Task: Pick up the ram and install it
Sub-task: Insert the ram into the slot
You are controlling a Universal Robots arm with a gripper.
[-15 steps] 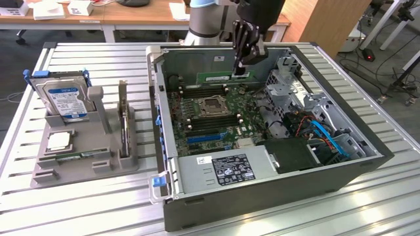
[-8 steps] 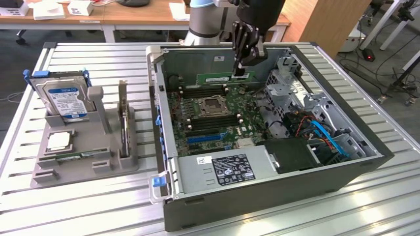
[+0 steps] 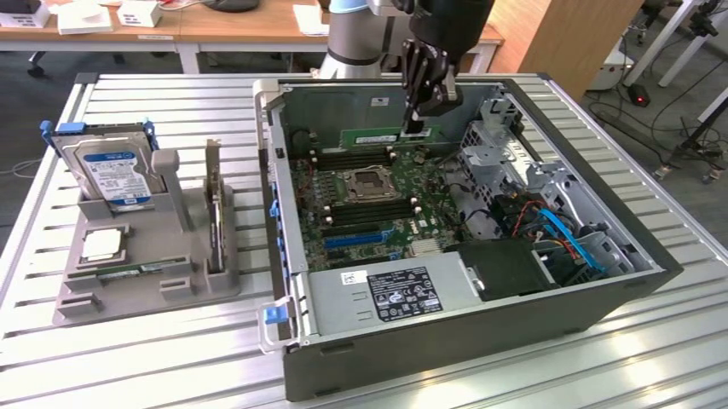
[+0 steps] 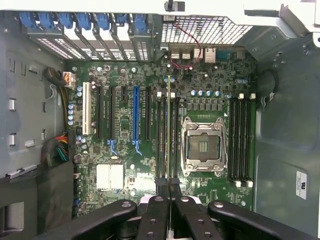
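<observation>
With the lidless dark grey metal computer case [image 3: 455, 341] leaving open room above its board, we see the arm reach straight down, black jaws clamped on the thin green circuit-board ram [image 3: 373, 136], held edge-on over narrow black memory slots [image 4: 176, 145] beside the square silver processor socket [image 4: 202, 145].

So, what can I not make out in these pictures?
1) Ram faces: wrist view, seen edge-on, so chips and label are hidden.
2) Ram's held end: exterior view, covered by the gripper.
3) Whether it touches a slot: unclear in both views.
4) Drive label text: exterior view, too small.
</observation>
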